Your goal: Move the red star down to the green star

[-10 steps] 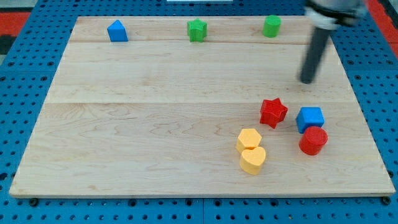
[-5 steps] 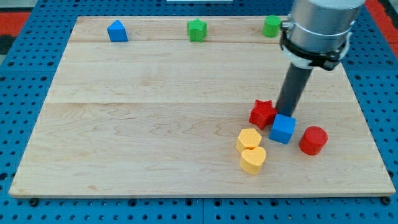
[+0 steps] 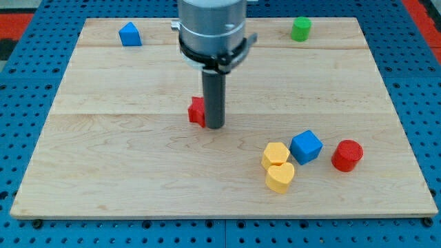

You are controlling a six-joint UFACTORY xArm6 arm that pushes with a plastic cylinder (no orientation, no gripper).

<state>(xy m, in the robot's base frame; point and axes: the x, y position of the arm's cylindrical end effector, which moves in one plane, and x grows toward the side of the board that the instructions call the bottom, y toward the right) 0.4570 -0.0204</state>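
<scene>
Red star [image 3: 197,111] touching my tip [image 3: 215,127], mid-board.

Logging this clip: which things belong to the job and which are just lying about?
Job: red star, partly hidden behind my tip, which sits on its right; green star is hidden.
Lying about: blue cube, red cylinder, two yellow blocks, green block, blue block.

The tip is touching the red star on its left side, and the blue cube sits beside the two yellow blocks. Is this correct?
Not quite. In the camera view my tip stands at the view's right of the red star, not its left. The blue cube does sit beside the two yellow blocks.
</scene>
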